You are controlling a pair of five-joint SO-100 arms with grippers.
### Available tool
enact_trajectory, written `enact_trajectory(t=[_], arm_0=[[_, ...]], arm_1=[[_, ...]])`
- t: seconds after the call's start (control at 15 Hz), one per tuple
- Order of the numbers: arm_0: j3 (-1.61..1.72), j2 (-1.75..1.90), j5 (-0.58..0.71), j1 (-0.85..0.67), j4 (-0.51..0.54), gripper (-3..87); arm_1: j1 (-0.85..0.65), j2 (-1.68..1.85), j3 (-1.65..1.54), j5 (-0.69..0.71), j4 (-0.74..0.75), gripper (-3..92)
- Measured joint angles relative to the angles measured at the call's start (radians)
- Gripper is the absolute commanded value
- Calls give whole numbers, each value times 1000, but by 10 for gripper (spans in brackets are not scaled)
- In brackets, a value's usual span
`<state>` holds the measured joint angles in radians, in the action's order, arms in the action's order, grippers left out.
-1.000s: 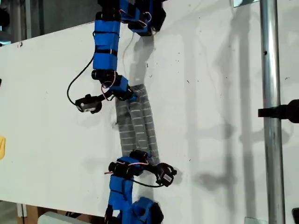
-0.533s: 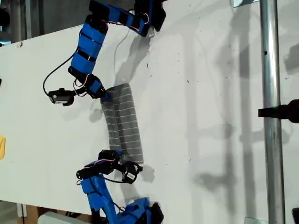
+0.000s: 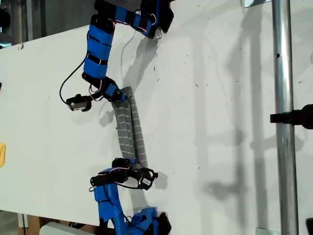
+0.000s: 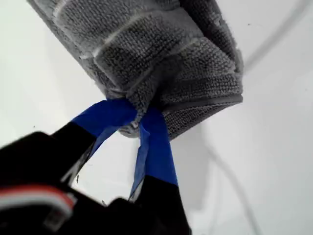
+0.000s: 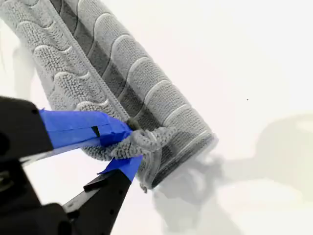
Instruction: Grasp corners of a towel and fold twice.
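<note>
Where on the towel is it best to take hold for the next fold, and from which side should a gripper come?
Probably at the end corners. The towel lies as a long narrow strip on the table, so its short ends gather all the layers. My first gripper and my second gripper each already pinch a bunched corner, each coming in from beyond its own end, along the strip.

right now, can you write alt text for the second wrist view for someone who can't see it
My second gripper, its blue-taped jaws shut, pinches a bunched corner of the grey towel with thin white stripes. The towel lies folded into a narrow strip that runs away from the camera across a white table.
</note>
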<state>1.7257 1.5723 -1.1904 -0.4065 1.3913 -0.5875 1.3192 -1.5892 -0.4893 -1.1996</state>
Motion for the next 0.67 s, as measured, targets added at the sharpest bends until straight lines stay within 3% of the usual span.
enact_trajectory(t=[0.4, 0.53, 0.67], arm_0=[[-38, -232, -86, 37, -40, -4], [-121, -337, -100, 37, -11, 166], [-206, -383, -150, 37, 95, 297]], arm_1=[[-18, -127, 8, -3, 48, -3], [-26, -130, 8, -3, 48, -3], [-43, -129, 8, -3, 37, -3]])
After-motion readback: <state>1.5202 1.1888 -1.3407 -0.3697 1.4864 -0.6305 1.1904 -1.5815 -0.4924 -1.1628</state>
